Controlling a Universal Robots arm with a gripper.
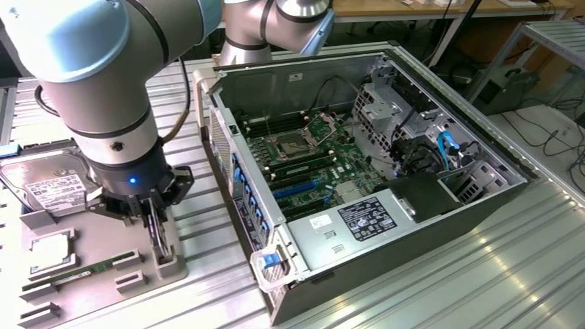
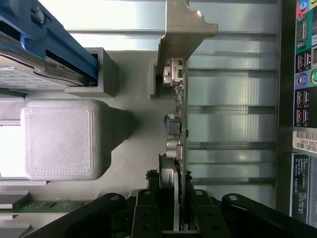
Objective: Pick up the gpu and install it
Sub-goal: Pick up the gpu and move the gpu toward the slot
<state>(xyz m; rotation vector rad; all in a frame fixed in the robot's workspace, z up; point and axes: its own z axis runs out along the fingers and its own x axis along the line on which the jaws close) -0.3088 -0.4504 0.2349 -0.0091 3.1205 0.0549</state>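
The hand (image 2: 176,218) is closed on the gpu (image 2: 179,144), with a finger pressed to each face. The gpu is stood on edge in a holder (image 2: 154,79) on the tray (image 1: 96,236). The tray is set on the desk (image 1: 512,274), at about 8 o'clock from the case (image 1: 412,267) in the exterior view. The gpu has not yet been lifted out.

Trouble nearest the hand would be a slip, since only a thin card is pinched. If the grip is off the card's middle, one end could sag. The bracket (image 2: 184,29) could be snagged in the holder if the card is drawn out crooked. Farther off, the case wall could be struck by the bracket. The slots (image 1: 294,186) could also be missed if the card is tilted in the grip.

The long axis is laid level with the desk. In the exterior view it is judged to run roughly from 6 to 12 o'clock, alongside the case's rear wall. The bracket end is pointed away from the hand, toward 12 o'clock, and the faces are turned to 3 and 9.
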